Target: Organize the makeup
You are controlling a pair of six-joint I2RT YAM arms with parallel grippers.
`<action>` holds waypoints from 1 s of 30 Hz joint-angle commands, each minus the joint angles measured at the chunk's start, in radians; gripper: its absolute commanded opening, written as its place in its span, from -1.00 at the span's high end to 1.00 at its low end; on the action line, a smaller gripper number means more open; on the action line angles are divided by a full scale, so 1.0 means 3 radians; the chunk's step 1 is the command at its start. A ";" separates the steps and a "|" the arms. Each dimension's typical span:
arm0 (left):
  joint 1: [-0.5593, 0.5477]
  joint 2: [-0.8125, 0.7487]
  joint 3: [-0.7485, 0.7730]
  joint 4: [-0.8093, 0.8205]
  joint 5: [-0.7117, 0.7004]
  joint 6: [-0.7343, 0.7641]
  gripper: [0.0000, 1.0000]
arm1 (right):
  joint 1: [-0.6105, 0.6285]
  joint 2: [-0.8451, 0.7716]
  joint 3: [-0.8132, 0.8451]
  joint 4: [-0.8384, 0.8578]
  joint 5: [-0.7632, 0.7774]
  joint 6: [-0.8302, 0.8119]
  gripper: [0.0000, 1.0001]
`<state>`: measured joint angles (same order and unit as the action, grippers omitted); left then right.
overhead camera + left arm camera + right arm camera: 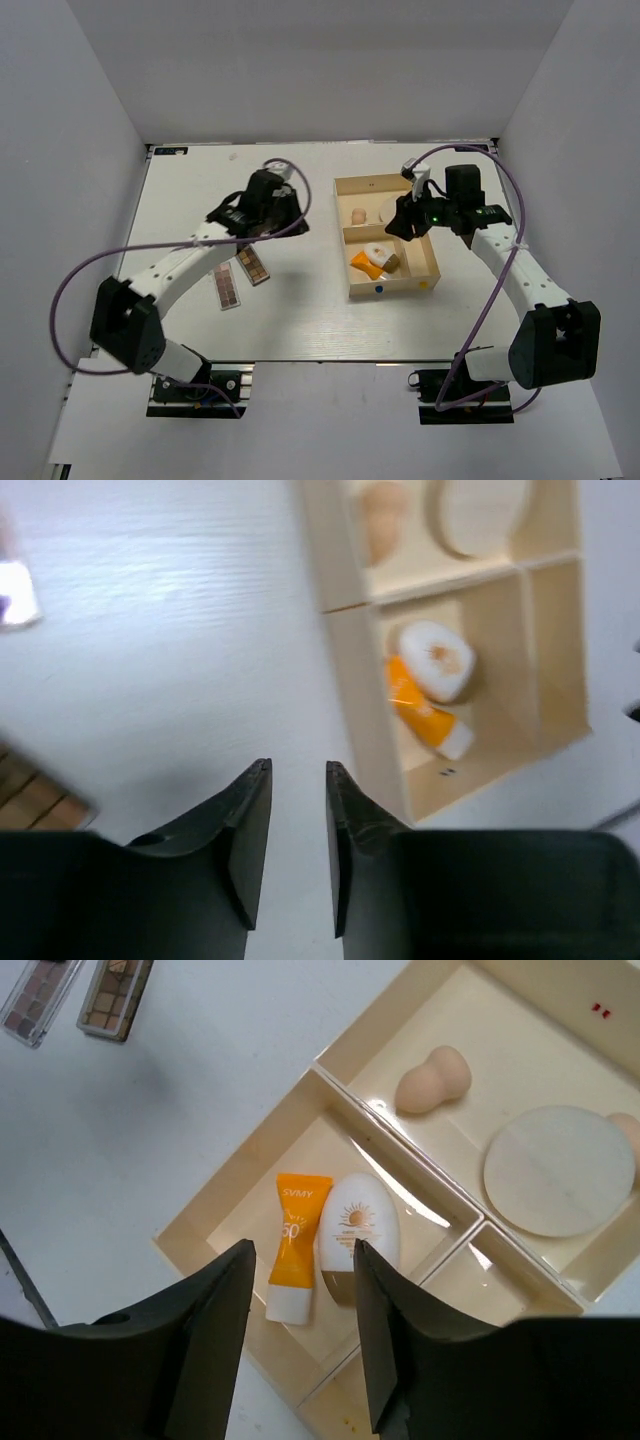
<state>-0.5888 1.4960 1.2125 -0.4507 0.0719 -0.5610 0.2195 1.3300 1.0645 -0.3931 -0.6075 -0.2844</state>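
Note:
The cream box (392, 183) holds a peach sponge (358, 213) and a round cream disc (388, 210) in its far compartment. The orange tube (366, 263) and white egg-shaped item (378, 249) lie in the near left one. In the right wrist view I see the tube (297, 1255), egg item (360, 1225), sponge (432, 1078), disc (558, 1170) and a second sponge (628, 1132). My right gripper (300, 1250) hangs open and empty above the box. Two long brown palettes (228, 286) (253, 263) lie on the table. My left gripper (298, 768) is open and empty over bare table, left of the box (340, 650).
A blurred pale item with a purple mark (12, 595) lies at the left edge of the left wrist view. A palette corner (30, 800) shows below it. White walls enclose the table on three sides. The box's small near right compartment (500, 1280) looks empty.

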 commanded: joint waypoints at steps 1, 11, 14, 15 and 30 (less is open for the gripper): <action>0.0229 -0.0445 -0.0390 -0.0501 -0.0576 -0.0267 0.20 | 0.0101 0.0000 0.0169 0.0042 -0.0153 -0.0131 -0.02; 0.0695 -0.0621 -0.1076 -0.1371 -0.1027 -0.0748 -0.67 | 0.0444 0.0225 0.0343 0.0068 -0.0061 -0.0054 -0.44; 0.0776 -0.0513 -0.1081 -0.1473 -0.1206 -0.0820 -0.73 | 0.0480 0.0220 0.0343 0.0078 -0.0005 -0.0039 -0.46; 0.0822 -0.0487 -0.1086 -0.1489 -0.1252 -0.0815 -0.78 | 0.0475 0.0220 0.0328 0.0083 0.0005 -0.0039 -0.45; 0.1221 0.0229 -0.1240 -0.0871 -0.0992 -0.0268 -0.76 | 0.0465 0.0005 0.0092 0.0139 0.0164 -0.0008 -0.48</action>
<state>-0.2398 1.5326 0.8467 -0.7765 -0.2455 -0.6952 0.3611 1.3670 1.0973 -0.3855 -0.5686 -0.2913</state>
